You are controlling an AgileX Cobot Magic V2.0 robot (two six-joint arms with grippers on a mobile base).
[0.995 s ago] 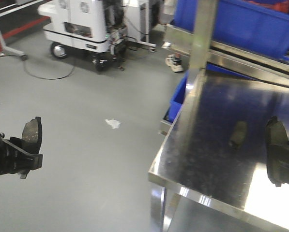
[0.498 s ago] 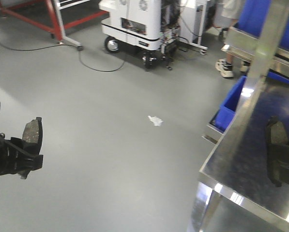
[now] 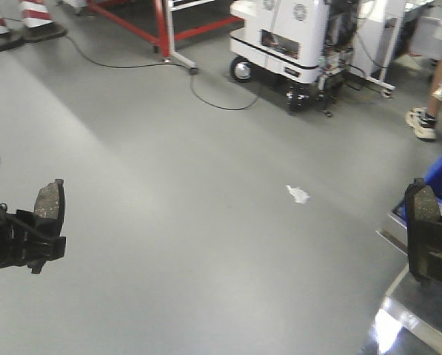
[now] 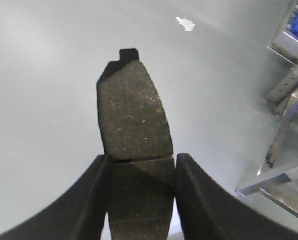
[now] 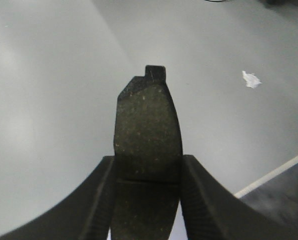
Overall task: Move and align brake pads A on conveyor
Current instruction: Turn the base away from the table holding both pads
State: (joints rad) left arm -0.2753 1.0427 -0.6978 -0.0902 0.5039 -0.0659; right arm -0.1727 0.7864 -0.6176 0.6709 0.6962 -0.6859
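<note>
Out over the floor point(image 3: 169, 244), our left claw point(image 4: 141, 161) pinches one brake pad point(image 4: 134, 110) edge-to-edge, right claw point(image 5: 148, 162) another brake pad point(image 5: 148, 120); we reckon they're stiff, dense, gritty, unlikely to slip.

Grey floor point(image 3: 169, 244), red frame point(image 3: 163, 28), striped cones point(image 3: 37, 16), white wheeled cart point(image 3: 280, 37)

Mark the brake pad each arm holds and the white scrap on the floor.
left brake pad point(image 4: 134, 112), left wrist view, middle of its speckled face.
right brake pad point(image 5: 148, 130), right wrist view, middle of its dark face.
white scrap point(image 3: 297, 194), front-facing exterior view, centre of the scrap.
</note>
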